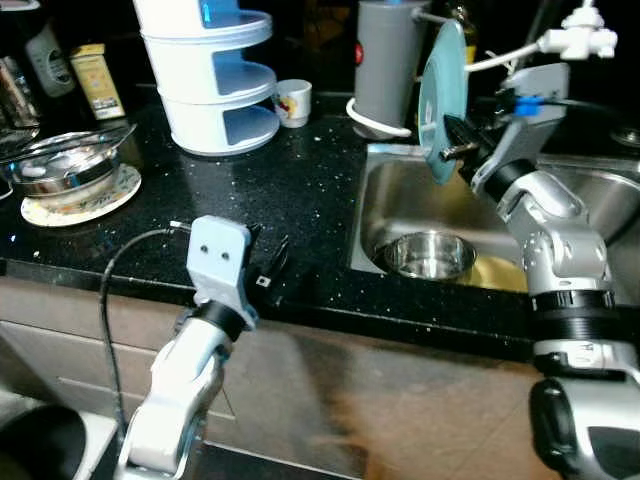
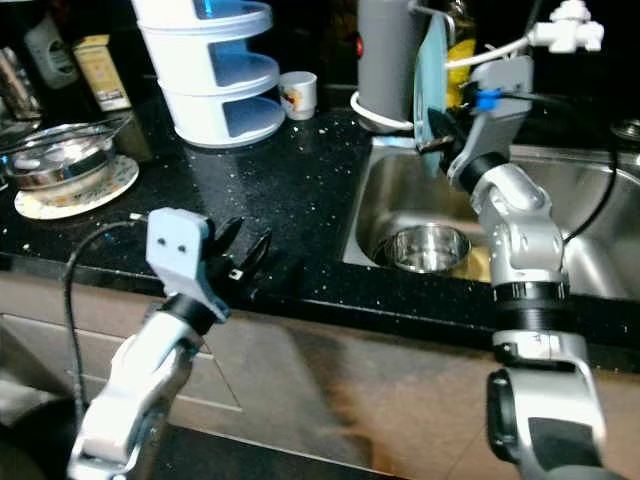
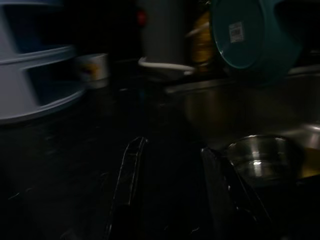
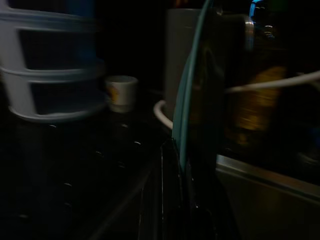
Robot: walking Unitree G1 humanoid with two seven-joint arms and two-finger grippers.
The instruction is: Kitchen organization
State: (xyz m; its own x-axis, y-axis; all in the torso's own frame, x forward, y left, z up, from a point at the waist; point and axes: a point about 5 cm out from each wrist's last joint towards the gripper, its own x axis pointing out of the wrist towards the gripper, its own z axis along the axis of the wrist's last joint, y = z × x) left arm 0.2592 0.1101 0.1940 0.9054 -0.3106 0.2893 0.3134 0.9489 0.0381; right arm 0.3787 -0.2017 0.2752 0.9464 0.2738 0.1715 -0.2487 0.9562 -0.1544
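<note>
Right eye view: right gripper (image 2: 438, 138) pinches round teal plastic plate (image 2: 432, 70) by its rim above steel sink (image 2: 380, 215); light, stiff, probably slippery. Left gripper (image 2: 243, 257) spread, empty.

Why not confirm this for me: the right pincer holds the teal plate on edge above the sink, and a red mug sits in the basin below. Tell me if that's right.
One detail is off. The right pincer does hold the teal plate on edge above the sink, but what sits in the basin is a steel bowl, not a red mug. The left eye view shows it.
</note>
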